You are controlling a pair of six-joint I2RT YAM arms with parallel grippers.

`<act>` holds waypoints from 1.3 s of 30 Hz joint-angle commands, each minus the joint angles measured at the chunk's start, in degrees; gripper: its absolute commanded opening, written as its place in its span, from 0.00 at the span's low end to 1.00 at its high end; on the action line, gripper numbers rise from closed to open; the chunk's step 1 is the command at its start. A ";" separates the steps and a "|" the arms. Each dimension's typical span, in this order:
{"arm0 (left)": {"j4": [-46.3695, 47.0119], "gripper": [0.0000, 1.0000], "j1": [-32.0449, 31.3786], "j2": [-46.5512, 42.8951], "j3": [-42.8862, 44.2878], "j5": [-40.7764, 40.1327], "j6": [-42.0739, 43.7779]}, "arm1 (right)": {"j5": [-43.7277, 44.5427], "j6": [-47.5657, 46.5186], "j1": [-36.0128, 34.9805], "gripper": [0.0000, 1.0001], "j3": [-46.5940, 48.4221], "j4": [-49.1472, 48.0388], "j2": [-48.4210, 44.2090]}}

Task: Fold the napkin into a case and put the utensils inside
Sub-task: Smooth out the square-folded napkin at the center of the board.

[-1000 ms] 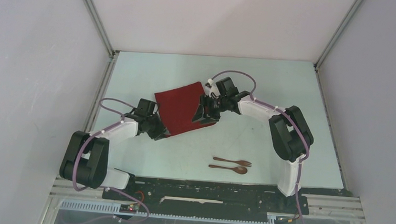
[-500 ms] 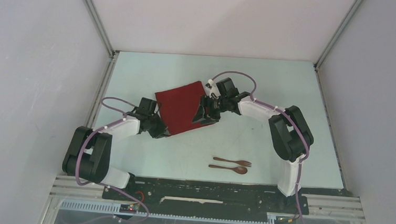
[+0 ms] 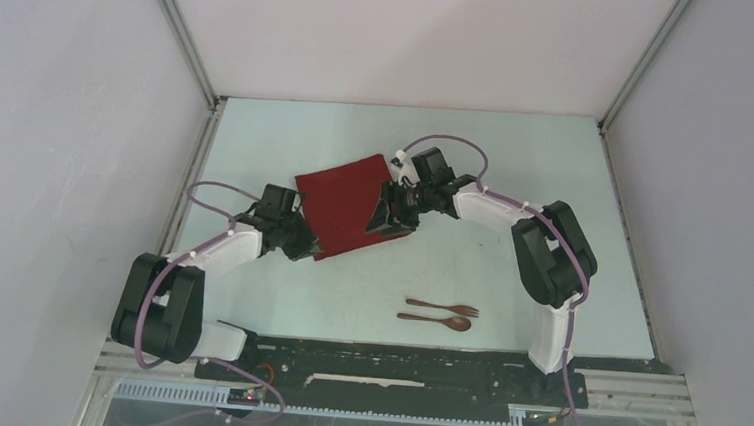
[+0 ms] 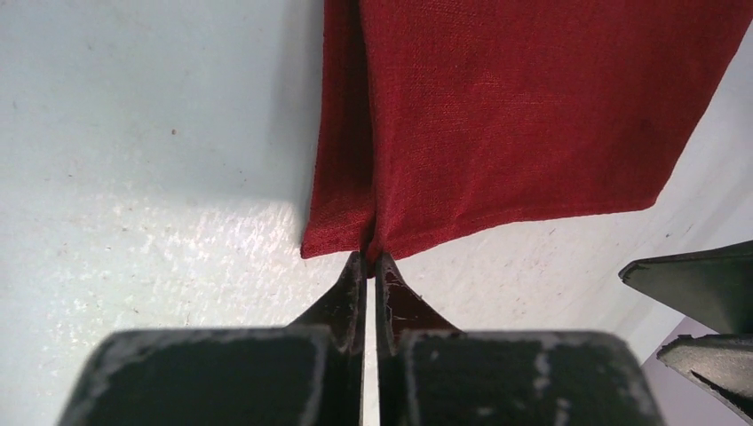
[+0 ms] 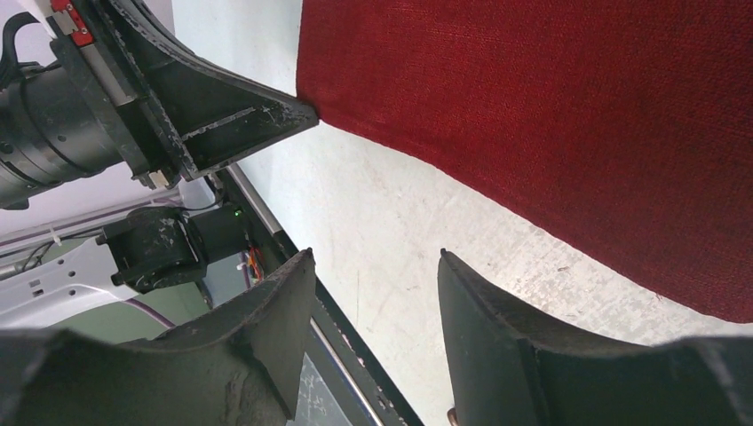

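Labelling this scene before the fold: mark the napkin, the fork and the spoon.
napkin [image 3: 345,206]: top external view, middle of the dark red cloth.
fork [image 3: 442,307]: top external view, middle of its handle.
spoon [image 3: 434,320]: top external view, middle of its handle.

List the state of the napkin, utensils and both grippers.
napkin, spread on the table, near corner pinched, not yet a case.
left gripper, shut on the napkin's corner.
right gripper, open, empty, beside the napkin.
fork, loose on the table, away from the napkin.
spoon, loose beside the fork.
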State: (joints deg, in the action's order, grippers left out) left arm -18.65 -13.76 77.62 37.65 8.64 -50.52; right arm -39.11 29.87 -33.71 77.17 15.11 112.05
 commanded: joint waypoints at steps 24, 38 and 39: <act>-0.34 0.03 -0.35 1.48 -1.14 -2.13 3.09 | -3.07 2.45 5.00 0.69 -1.22 -7.57 2.52; -0.49 0.34 -0.39 -8.75 1.39 4.49 2.81 | -6.87 5.61 5.72 0.76 -0.76 -11.49 3.38; 1.72 0.29 -0.39 -6.72 1.56 6.61 2.19 | -7.76 6.99 5.76 0.77 -0.66 -12.90 3.96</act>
State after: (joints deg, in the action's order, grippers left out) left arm -23.77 -13.76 67.05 37.39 6.76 -47.11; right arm -44.14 33.63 -28.47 76.05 7.07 115.20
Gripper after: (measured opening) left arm 0.357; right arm 0.758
